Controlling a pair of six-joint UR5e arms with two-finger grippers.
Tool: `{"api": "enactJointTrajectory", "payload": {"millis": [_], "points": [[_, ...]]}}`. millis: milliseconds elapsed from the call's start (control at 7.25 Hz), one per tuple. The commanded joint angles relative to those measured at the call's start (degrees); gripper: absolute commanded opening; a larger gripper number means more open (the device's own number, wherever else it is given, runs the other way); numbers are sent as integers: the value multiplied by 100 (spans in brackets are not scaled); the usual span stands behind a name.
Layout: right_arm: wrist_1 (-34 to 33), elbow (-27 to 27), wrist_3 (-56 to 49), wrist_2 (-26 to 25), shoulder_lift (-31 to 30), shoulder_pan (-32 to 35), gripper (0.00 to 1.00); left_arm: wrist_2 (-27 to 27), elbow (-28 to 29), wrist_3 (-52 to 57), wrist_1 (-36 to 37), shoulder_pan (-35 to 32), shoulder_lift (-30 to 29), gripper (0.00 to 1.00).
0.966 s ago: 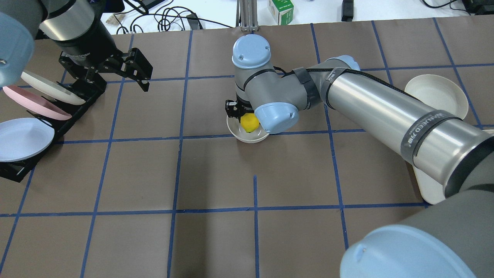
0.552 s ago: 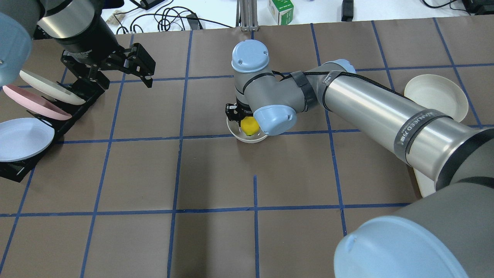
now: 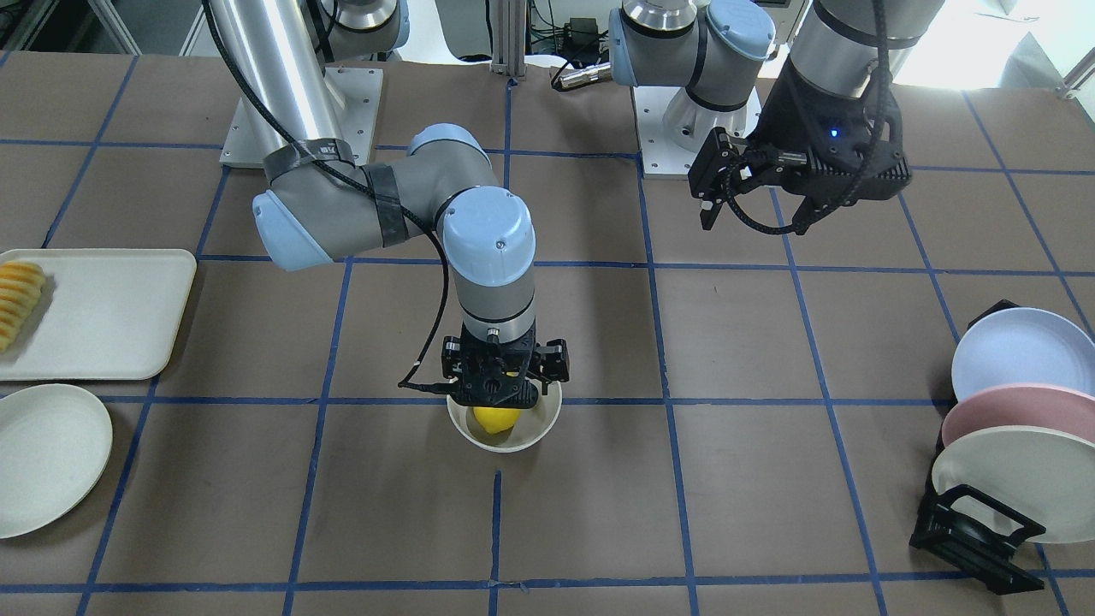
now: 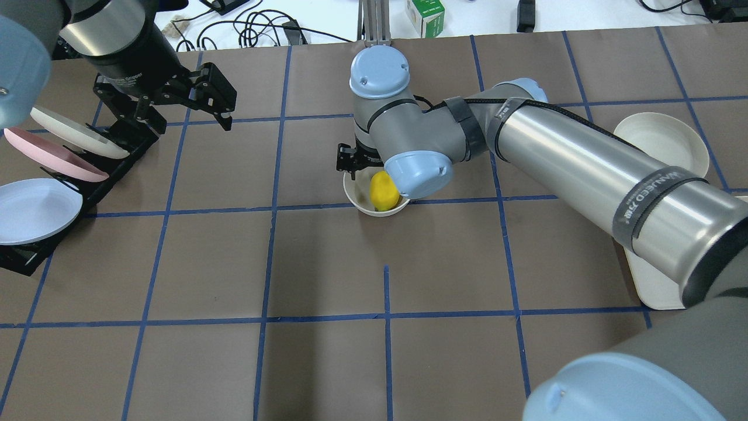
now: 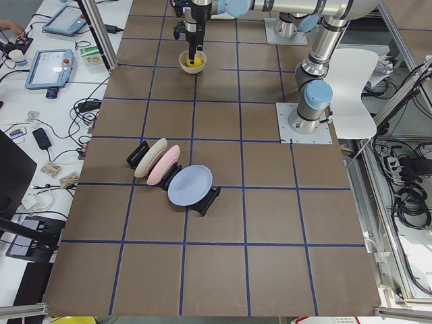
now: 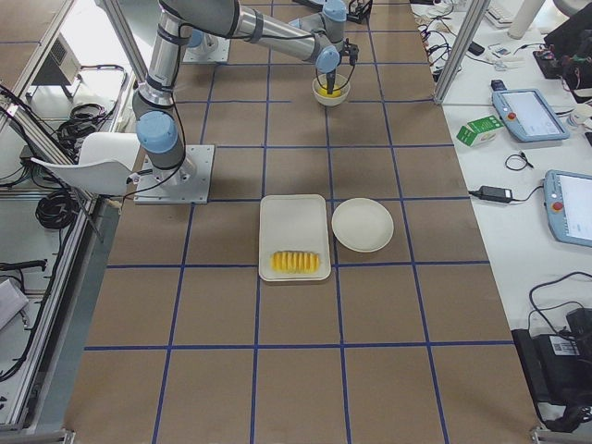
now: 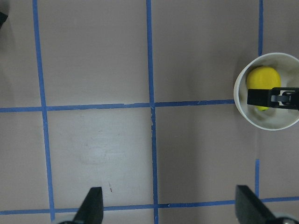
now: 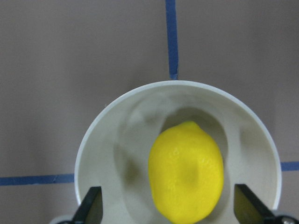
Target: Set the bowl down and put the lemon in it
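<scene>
The off-white bowl [image 4: 353,195] stands near the middle of the table, also in the front view [image 3: 541,430]. The yellow lemon [image 4: 381,190] lies inside it, clear in the right wrist view [image 8: 186,172] and the front view [image 3: 496,419]. My right gripper [image 3: 501,392] hangs open just above the bowl [image 8: 112,154], its fingertips [image 8: 91,205] on either side of the lemon and apart from it. My left gripper [image 4: 181,114] is open and empty, held above the table near the plate rack; its wrist view shows the bowl [image 7: 275,122] and lemon [image 7: 260,80] off to the right.
A black rack [image 4: 111,169] with three plates stands on the robot's left. A white tray [image 3: 103,316] with a ridged bread roll and a flat off-white plate [image 3: 47,458] lie on the robot's right. Cables and a small box lie beyond the table's far edge.
The right gripper has let go of the lemon, which now lies on its side in the bowl, and has lifted a little. The left gripper has barely shifted.
</scene>
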Motion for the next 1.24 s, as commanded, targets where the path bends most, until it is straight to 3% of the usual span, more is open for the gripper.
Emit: {"api": "enactJointTrajectory", "payload": {"millis": [0, 276, 552, 828, 1103], "points": [[841, -30, 1, -42, -934, -71, 100, 47, 28, -21, -44, 30, 58, 100], [2079, 5, -25, -95, -1971, -316, 100, 38, 98, -21, -132, 48, 93, 100], [2872, -3, -1264, -156, -2624, -1288, 100, 21, 107, -21, -132, 66, 75, 100], [3226, 5, -2203, -183, -2863, -1968, 100, -40, 107, -21, -124, 66, 58, 100], [3236, 93, -2284, -192, -2873, -1961, 100, -67, 116, -30, -115, 66, 32, 100]]}}
